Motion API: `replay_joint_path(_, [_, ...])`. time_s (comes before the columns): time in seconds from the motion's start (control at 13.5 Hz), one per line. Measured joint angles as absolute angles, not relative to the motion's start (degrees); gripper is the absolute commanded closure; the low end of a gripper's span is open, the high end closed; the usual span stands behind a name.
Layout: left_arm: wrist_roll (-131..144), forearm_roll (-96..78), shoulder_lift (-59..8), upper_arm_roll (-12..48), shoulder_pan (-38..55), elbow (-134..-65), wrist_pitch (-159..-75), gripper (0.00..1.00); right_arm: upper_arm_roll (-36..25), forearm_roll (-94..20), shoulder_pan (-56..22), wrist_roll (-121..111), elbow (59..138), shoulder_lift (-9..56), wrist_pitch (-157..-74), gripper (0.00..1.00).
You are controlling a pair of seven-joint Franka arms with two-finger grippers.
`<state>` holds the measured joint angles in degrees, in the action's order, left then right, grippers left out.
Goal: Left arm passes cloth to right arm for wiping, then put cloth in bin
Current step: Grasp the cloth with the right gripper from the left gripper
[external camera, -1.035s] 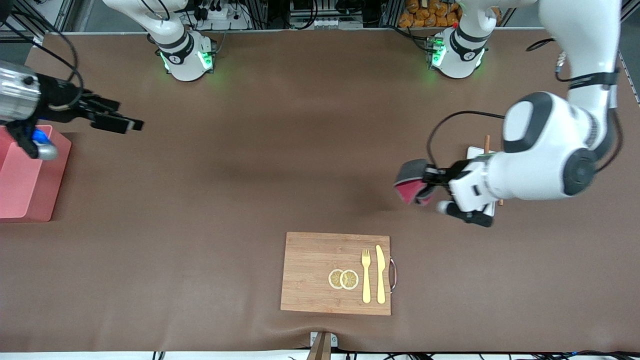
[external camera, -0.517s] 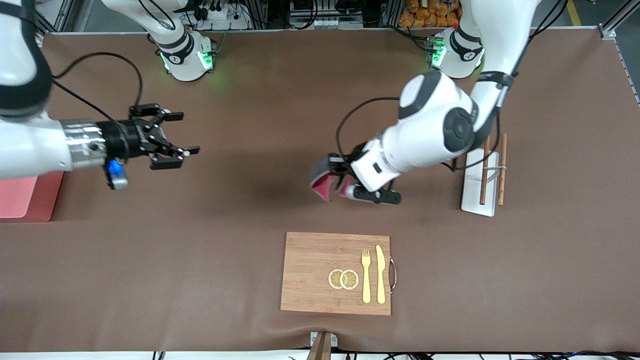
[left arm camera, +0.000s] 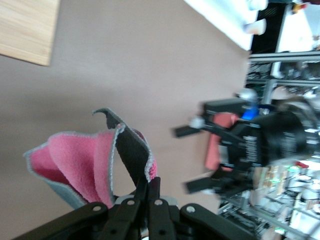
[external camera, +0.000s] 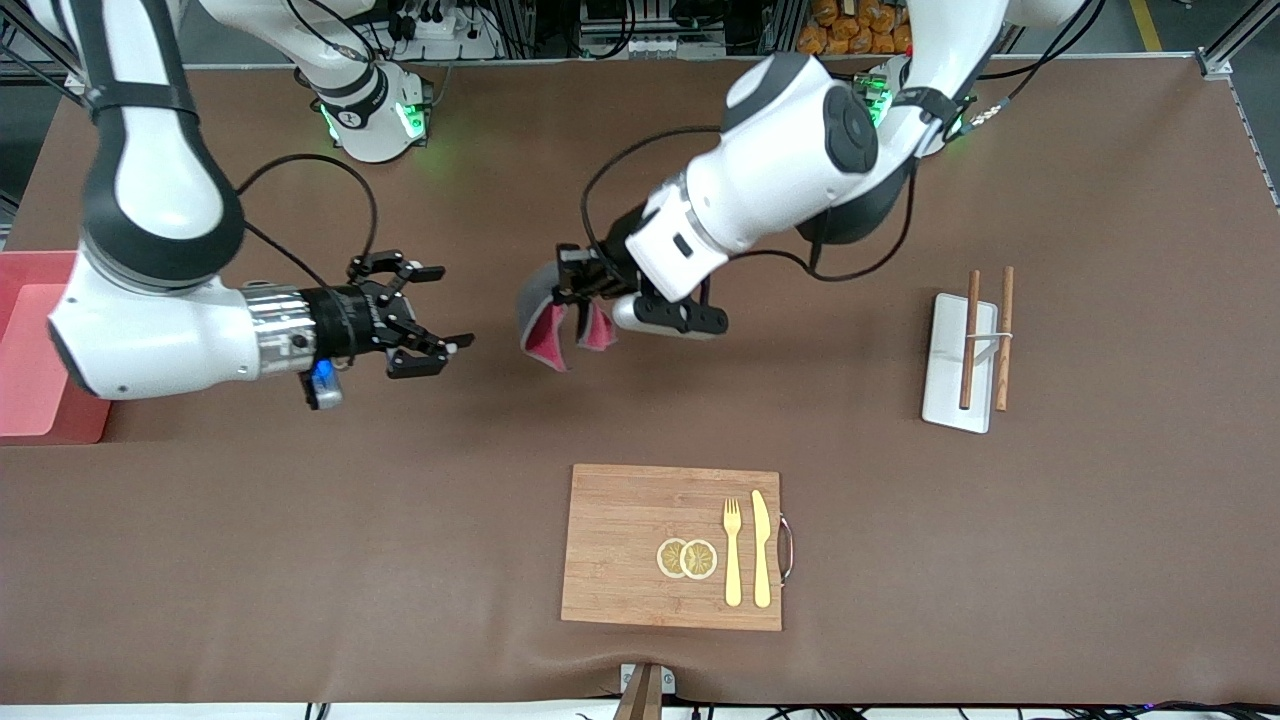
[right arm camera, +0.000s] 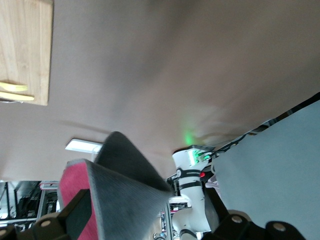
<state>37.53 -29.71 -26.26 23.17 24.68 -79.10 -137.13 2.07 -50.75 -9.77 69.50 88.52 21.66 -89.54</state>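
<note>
The small folded cloth, soft and fleecy with a dark grey face and a crimson-pink one, hangs floppy and bunched from the left arm's boxy white claw with black fingers, up in the air over the bare middle of the worktop. The left wrist view shows that left claw pinched tight on a fold of the cloth, the pale stitched edge curling out loose. The right arm's all-black claw with its silver wrist ring is spread wide open and gripping nothing, pointed straight at the cloth and just beside it, with a small gap between the two. In the right wrist view the cloth fills the space right in front of the right claw. The worktop is a matte brown mat, smooth and a bit leathery looking. A salmon-pink rectangular plastic bin sits at the right arm's end, partly hidden by that arm. Nearer the front camera is a bamboo cutting board with two lemon slices, a yellow fork and a knife. Toward the left arm's end sits a flat white tray with wooden chopsticks lying across it.
</note>
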Motion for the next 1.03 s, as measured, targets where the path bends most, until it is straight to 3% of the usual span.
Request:
replay_joint_path(0.15, [38.3, -29.7, -26.3, 23.3, 26.2, -79.2, -140.0, 1.00, 2.1, -52.1, -11.4, 69.8, 88.5, 22.1, -91.0, 0.01])
replay_joint_path(0.37, [38.3, -29.7, -26.6, 23.2, 26.7, -79.5, -141.5, 1.00, 2.1, -53.7, -12.4, 71.1, 88.5, 22.2, -91.5, 0.52])
replay_joint_path(0.52, [38.3, -29.7, -26.8, 23.1, 26.7, -79.5, -141.6, 1.00, 2.1, -53.9, -13.3, 71.3, 88.5, 22.2, -92.7, 1.00])
replay_joint_path(1.03, [38.3, -29.7, -26.9, 23.0, 26.7, -79.5, -141.7, 1.00, 2.0, -53.9, -14.8, 71.5, 88.0, 22.2, -94.1, 1.00])
